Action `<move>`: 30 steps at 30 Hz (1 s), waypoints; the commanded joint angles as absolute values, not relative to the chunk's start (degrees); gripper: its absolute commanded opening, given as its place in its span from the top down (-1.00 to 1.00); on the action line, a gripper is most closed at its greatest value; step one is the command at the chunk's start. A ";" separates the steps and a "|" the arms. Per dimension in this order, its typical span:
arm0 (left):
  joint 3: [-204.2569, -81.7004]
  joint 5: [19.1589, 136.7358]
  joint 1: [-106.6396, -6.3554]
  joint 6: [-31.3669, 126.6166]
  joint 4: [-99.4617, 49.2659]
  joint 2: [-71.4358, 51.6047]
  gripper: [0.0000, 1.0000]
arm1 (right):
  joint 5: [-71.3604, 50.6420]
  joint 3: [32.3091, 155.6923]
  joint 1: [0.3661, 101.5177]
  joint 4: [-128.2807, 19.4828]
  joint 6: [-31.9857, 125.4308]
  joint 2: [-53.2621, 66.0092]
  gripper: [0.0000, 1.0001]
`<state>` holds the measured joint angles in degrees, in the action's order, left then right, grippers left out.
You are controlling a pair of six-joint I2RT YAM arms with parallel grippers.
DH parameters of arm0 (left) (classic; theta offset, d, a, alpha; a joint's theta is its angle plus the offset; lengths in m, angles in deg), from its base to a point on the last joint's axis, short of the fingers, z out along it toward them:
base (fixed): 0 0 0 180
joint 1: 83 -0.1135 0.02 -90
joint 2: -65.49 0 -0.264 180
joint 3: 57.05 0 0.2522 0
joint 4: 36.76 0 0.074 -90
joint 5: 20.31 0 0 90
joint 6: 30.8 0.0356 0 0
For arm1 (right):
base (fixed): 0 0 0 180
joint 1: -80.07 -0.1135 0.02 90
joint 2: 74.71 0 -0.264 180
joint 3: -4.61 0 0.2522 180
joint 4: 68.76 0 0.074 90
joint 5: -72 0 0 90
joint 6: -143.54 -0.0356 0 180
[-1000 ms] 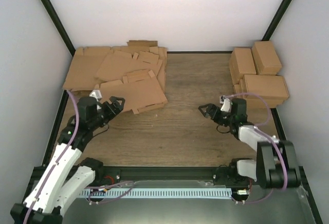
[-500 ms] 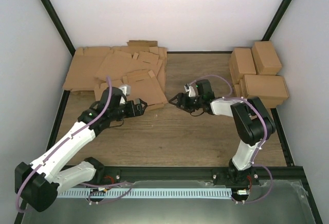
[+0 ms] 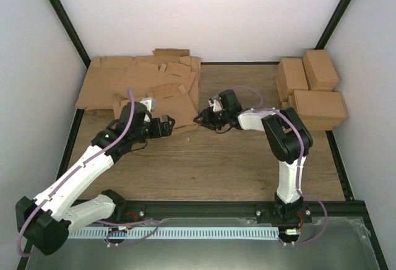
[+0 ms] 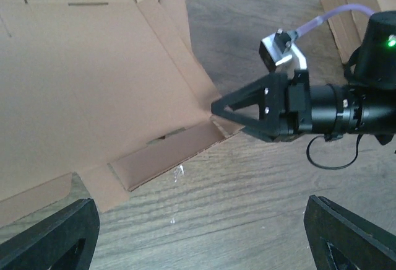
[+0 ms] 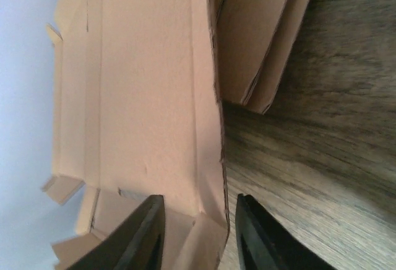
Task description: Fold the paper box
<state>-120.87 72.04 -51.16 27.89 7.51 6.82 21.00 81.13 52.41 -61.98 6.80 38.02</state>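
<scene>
Left wrist: flat, creased cardboard sheet [image 4: 93, 96]

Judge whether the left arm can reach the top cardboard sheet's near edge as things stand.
Probably yes: the left gripper hovers open beside the top cardboard sheet, nothing between; the right gripper occupies only its corner.

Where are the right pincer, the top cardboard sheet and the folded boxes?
right pincer [image 4: 215, 106]: left wrist view, between its fingertips.
top cardboard sheet [image 4: 93, 90]: left wrist view, its main panel.
folded boxes [image 3: 317, 104]: top view, nearest box's top.

Wood table [image 3: 216, 165]: cardboard sheets [image 3: 108, 84], paper box [image 3: 178, 106], folded boxes [image 3: 312, 90]
</scene>
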 commanded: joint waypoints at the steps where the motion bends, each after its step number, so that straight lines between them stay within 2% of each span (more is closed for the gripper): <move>1: -123.79 70.68 -50.92 29.53 9.02 7.57 -0.87 | 19.76 83.46 51.85 -58.26 7.79 36.19 0.51; 4: -125.20 70.35 -50.96 29.41 10.40 7.73 -0.87 | 17.38 83.04 51.86 -53.90 13.04 32.06 0.83; 8: -128.44 69.37 -50.88 30.20 13.66 7.92 -0.87 | 14.26 81.17 51.85 -45.64 25.35 24.34 0.95; 15: -137.36 71.80 -50.82 35.18 16.76 7.81 -0.87 | 12.34 74.98 51.86 -32.26 42.13 9.16 0.94; 22: -145.34 74.76 -49.59 47.18 12.56 0.71 -1.00 | 12.41 73.09 51.86 -24.28 42.41 -2.29 0.91; 25: -146.12 78.96 -46.51 58.13 10.92 -2.87 -0.99 | 10.78 73.74 51.83 -21.49 42.64 -5.36 0.87; 27: -146.91 86.05 -44.27 72.27 12.35 -5.13 -0.99 | 8.32 74.11 51.78 -20.46 42.76 -6.60 0.86; 30: -148.55 86.08 -43.21 83.20 12.16 -8.12 -1.00 | 7.58 74.29 51.79 -20.28 43.01 -7.24 0.85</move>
<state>-145.70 80.80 -44.61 62.34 12.36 -5.53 10.23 72.52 52.12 -23.16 41.53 -6.00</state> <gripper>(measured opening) 0.998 0.072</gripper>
